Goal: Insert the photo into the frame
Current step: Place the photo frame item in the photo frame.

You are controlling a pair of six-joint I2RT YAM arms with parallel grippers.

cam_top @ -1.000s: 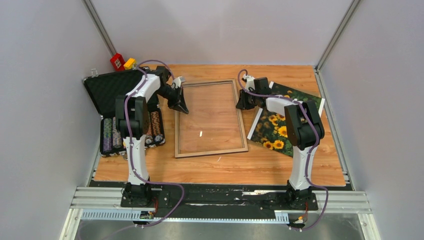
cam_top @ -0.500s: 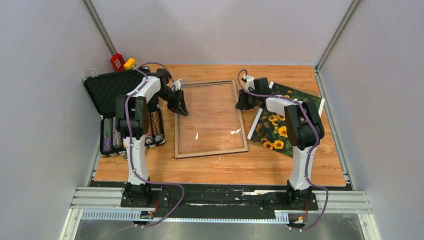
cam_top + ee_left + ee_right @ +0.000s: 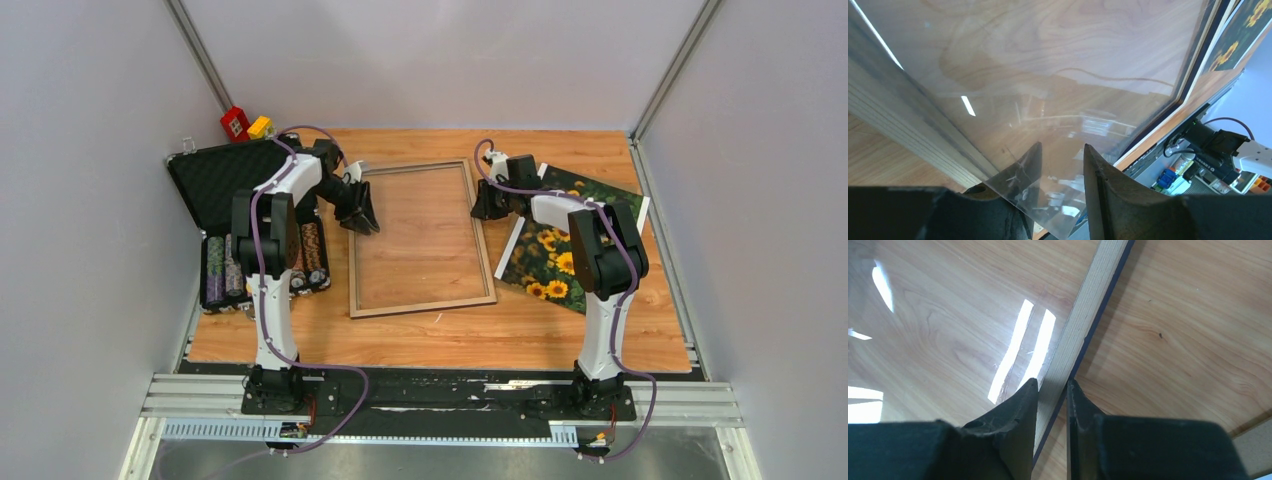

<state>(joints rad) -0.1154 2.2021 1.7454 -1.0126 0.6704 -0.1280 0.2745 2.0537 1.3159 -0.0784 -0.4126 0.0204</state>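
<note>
The left hand (image 3: 1060, 150) is released: its two black fingers (image 3: 1100, 175) stand apart on either side of the clear pane's corner, just inside the left rail of the thin-bordered rectangular picture frame (image 3: 423, 306), with nothing clamped between them. The left arm reaches forward from its base with the elbow raised and the wrist pitched down. The right hand (image 3: 1052, 385) is clenched on the frame's right rail near the far corner; the tan wood strip with its dark navy edge passes between both fingers. The right arm mirrors the left arm's posture. The frame lies flat, tan side up, at the centre of the wood-grain bench (image 3: 450, 340), enclosed by pale grey walls. The large rectangular sunflower photo (image 3: 560, 255), yellow blooms on dark green with white edge strips, lies skewed on the bench just beside the right rail, partly under the right arm. An open black foam-lined case of poker chips (image 3: 225, 180) occupies the left edge.
</note>
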